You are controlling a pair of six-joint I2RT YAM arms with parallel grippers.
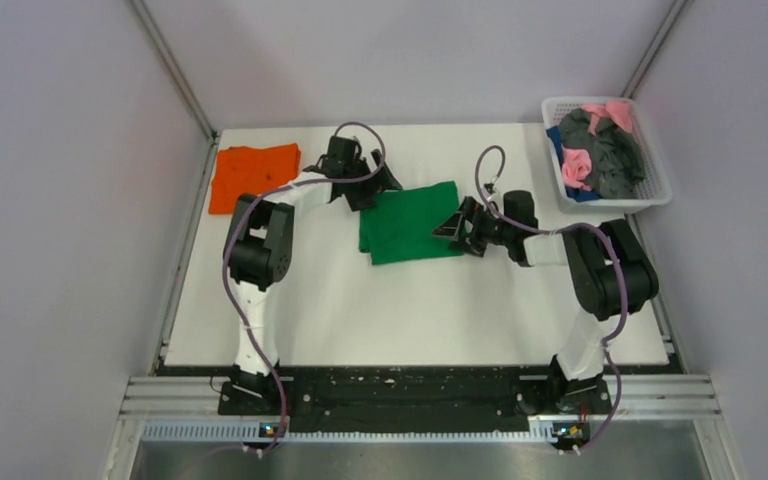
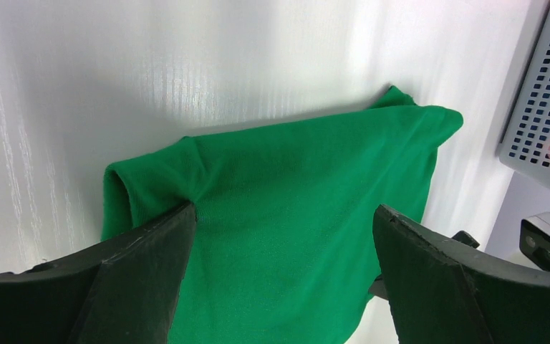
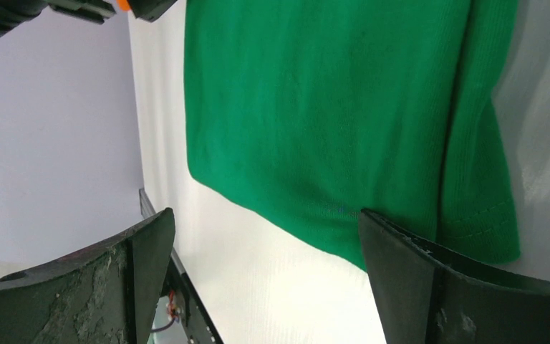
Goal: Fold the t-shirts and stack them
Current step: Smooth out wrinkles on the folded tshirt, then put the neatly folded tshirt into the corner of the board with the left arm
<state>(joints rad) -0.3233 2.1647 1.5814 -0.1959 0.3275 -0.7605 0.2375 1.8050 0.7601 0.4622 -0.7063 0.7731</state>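
The bright green t-shirt (image 1: 412,222) lies folded into a rough rectangle in the middle of the white table. Folded flat, the orange t-shirt (image 1: 254,174) rests at the far left corner. My left gripper (image 1: 372,180) hovers at the green shirt's far left corner, jaws wide open, nothing between them; its wrist view shows green cloth (image 2: 286,208) under the gap. My right gripper (image 1: 452,228) sits at the shirt's right edge, also open and holding nothing, with the green hem (image 3: 344,143) lying ahead of its fingers.
A white perforated basket (image 1: 657,196) at the far right corner holds pink, dark grey and blue garments. Grey walls enclose the table on three sides. A black rail (image 1: 400,385) runs along the near edge by the arm bases.
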